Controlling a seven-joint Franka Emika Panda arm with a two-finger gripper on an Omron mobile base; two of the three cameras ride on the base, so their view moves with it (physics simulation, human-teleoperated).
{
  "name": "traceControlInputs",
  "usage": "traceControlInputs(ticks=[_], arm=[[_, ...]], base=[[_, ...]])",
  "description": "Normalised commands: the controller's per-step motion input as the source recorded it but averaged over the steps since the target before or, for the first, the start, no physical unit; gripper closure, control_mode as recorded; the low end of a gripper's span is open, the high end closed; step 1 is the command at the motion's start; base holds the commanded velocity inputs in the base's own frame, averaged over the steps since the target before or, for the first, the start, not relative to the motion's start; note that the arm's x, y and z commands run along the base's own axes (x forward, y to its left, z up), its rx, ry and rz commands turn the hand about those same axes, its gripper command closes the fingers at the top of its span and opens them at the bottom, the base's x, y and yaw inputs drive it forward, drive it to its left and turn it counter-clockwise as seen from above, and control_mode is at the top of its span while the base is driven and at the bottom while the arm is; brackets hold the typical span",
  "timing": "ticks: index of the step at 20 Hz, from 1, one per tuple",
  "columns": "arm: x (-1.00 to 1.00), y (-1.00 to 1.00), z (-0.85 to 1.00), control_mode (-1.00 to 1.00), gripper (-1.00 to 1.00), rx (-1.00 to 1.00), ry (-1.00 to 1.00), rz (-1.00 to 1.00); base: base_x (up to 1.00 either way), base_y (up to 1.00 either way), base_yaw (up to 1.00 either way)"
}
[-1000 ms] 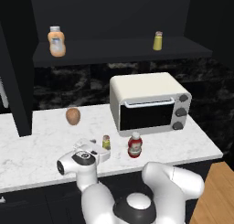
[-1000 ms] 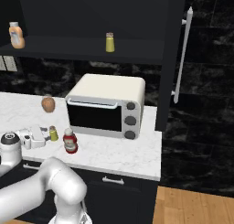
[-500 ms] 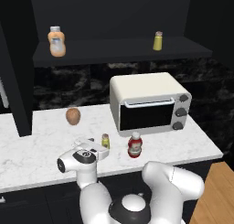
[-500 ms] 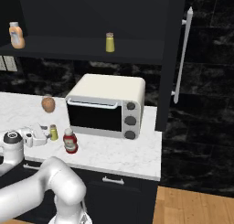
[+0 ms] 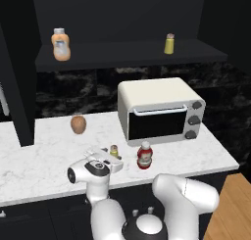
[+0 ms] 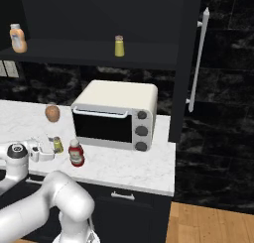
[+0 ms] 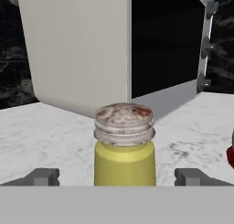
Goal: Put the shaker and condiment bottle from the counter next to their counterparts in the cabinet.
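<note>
The shaker (image 7: 124, 147) stands upright, cap up, between the wide-spread pincer (image 7: 118, 177) tips.

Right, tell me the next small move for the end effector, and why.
Probably close on the shaker. In the hand view it stands upright, centred between the two open fingertips, with gaps on both sides. The end effector is already level with it on the counter, so no further approach seems needed.

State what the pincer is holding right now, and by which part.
Nothing is held yet. The pincer is open, its fingertips apart on either side of the shaker, level with its yellow body below the cap and not touching it.
</note>
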Motion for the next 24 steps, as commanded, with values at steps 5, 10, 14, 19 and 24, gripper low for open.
traceControlInputs(ticks=[5, 10, 14, 19, 24], arm=[[0.24, -0.19, 0.00, -1.00, 1.00, 0.02, 0.00, -0.11], [-0.06, 0.18, 0.11, -1.00, 1.00, 0.00, -0.04, 0.03], [-0.42, 0.24, 0.47, -1.00, 1.00, 0.00, -0.08, 0.28], [-0.16, 0.01, 0.99, -1.00, 1.00, 0.01, -0.07, 0.19], [-0.27, -0.15, 0.78, -1.00, 1.00, 0.01, 0.00, 0.06]], base=[[0.00, 0.00, 0.00], [0.00, 0.00, 0.00], [0.00, 0.00, 0.00], [0.00, 0.00, 0.00], [0.00, 0.00, 0.00]])
